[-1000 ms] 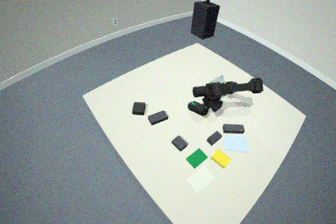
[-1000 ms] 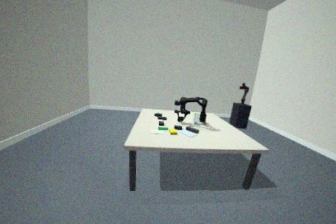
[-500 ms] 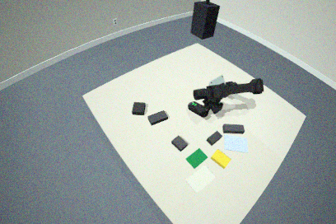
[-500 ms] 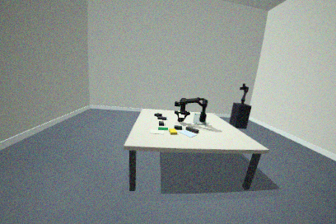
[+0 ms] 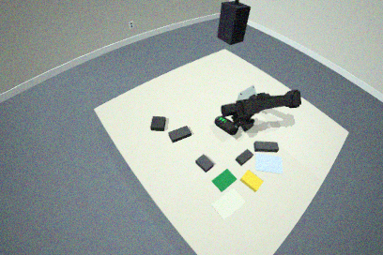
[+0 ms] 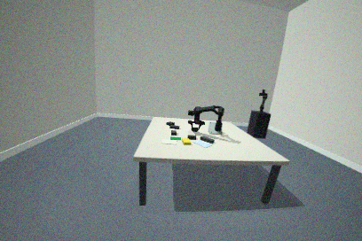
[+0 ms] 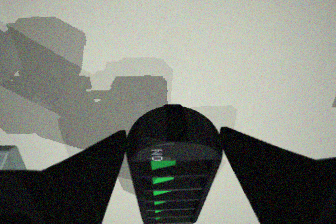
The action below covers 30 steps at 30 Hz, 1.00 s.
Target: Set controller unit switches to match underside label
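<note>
The dark grey controller unit (image 5: 220,126) (image 6: 194,129) (image 7: 174,150) is between the two fingertips of my gripper (image 7: 173,134), which is shut on its sides and holds it above the bench. In the wrist view its rounded end is nearest the top and its switch face tilts toward the bottom edge. Several green wedges show in a row on the ON side; the lowest are small and foreshortened, so I cannot read every switch surely. The underside label is hidden.
Dark modules (image 5: 158,123) (image 5: 180,133) (image 5: 205,162) (image 5: 244,157) (image 5: 266,146) lie on the bench (image 5: 129,112). Nearer the front are a green plate (image 5: 223,180), yellow block (image 5: 252,180), light blue sheet (image 5: 269,163) and white sheet (image 5: 228,203). A pale grey plate (image 5: 247,92) (image 7: 6,157) stands near the arm.
</note>
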Available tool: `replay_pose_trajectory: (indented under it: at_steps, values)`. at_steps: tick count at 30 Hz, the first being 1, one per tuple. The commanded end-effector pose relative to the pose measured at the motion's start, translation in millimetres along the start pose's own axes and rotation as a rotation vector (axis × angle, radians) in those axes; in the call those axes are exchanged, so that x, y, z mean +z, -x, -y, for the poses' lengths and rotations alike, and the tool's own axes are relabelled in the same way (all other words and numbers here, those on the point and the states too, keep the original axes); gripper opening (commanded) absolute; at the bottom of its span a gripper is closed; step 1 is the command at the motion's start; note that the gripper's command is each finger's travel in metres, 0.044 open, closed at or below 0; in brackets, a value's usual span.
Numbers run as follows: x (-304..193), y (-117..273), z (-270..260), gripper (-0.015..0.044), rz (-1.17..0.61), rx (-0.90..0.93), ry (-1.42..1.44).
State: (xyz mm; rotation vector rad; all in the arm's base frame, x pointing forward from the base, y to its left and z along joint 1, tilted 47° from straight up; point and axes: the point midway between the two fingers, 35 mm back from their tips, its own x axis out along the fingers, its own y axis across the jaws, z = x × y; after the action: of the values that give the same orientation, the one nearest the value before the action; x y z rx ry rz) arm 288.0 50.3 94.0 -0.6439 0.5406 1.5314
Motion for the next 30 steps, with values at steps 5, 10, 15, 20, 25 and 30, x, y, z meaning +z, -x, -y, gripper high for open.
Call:
replay_pose_trajectory:
  at_steps: [5, 10, 15, 20, 25, 30]
  values:
    - [1.1, -5.8, -1.7, 0.0338, 0.000, 0.003, -0.011]
    - [2.7, -9.3, -1.7, 0.0338, 0.000, 0.003, -0.011]
    - [4.2, -12.8, -1.7, 0.0338, 0.000, 0.003, -0.011]
    - [5.5, -16.4, -1.7, 0.0338, 0.000, 0.003, -0.011]
    - [6.8, -20.1, -1.7, 0.0338, 0.000, 0.003, -0.011]
    - [7.9, -23.8, -1.7, 0.0338, 0.001, 0.003, -0.011]
